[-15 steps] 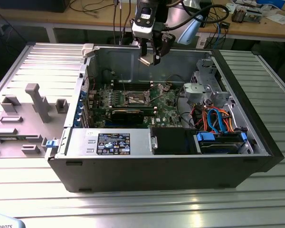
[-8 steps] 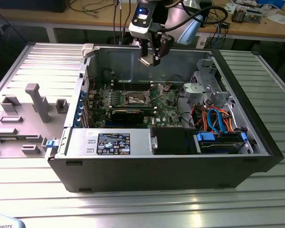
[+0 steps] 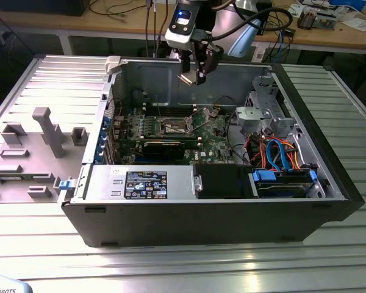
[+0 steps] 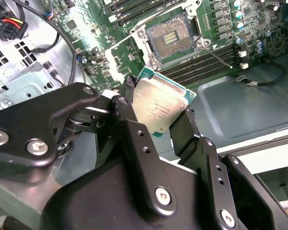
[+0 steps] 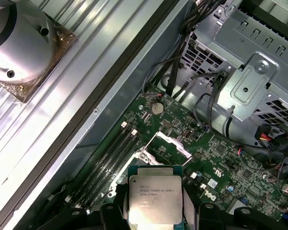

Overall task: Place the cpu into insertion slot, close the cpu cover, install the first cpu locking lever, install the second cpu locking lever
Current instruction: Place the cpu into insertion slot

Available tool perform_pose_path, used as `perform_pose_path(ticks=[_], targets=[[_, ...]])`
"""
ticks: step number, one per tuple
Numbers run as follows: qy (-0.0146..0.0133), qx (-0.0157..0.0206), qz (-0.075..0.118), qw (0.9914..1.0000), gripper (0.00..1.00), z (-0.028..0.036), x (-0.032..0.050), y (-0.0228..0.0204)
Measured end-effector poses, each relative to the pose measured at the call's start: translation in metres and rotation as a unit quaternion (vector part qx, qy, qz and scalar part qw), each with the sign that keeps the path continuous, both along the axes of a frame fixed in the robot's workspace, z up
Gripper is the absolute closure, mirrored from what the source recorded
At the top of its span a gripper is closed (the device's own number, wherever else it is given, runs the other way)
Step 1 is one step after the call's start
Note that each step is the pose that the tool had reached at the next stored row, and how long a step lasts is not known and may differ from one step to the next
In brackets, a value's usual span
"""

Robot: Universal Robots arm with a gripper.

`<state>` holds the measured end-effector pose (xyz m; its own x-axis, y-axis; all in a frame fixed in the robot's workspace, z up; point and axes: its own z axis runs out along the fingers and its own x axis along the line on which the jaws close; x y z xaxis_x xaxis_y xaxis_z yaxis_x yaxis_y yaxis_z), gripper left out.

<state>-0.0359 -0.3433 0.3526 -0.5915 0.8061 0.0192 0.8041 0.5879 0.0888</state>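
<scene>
Slatted metal table (image 3: 232, 262): carries the whole set-up, with a grey fixture block (image 3: 43, 131) at the exterior view's left.

Computer case (image 3: 171, 220): on its side, panel off, interior open upward.

Motherboard (image 3: 213, 143): flat on the case floor, toward the far wall. Black expansion card (image 3: 165, 146) along its near edge. Drive cage (image 3: 262, 113) with orange and blue cables at the exterior view's right.

Gripper (image 3: 194, 77): hangs over the far part of the case, well above the board and touching nothing below. Closed onto the cpu (image 4: 159, 108), with one black finger (image 4: 130, 88) against each of two opposite edges. Silver-grey lid toward the wrist cameras, green substrate edge showing round it. Chip looks tilted in the second wrist view.

Insertion slot (image 4: 170, 37): bare, contact field exposed, nothing seated. Lies on the board beyond the held chip, well apart from it.

Cpu cover (image 5: 169, 143): appears swung up off the slot, frame standing open. Exact angle hard to judge.

Locking lever (image 4: 217, 56): thin wire arm, apparently released, lying out across the memory slots (image 4: 201, 64) just beside the slot. Second lever not made out with confidence.

Progress, as a judgement: early in step one. Chip in hand over the case, slot open and ready to receive it. Not yet done: seating the chip, closing the cover, fastening both levers.
</scene>
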Motion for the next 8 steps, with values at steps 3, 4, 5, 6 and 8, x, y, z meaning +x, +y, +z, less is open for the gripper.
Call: perform_pose_path(ticks=[3,4,5,6,8], targets=[[0.0000,0.0000,-0.013,0.99992,0.46,-0.0002,0.0000,0.0000],[0.0000,0.0001,-0.018,0.99983,0.46,-0.0004,0.0000,0.0000],[0.0000,0.0000,-0.026,0.99967,0.46,-0.0005,0.0000,0.0000],[0.0000,0.0000,-0.032,0.99948,0.46,-0.0007,0.0000,0.0000],[0.0000,0.0000,-0.052,0.99864,0.46,-0.0012,0.0000,0.0000]])
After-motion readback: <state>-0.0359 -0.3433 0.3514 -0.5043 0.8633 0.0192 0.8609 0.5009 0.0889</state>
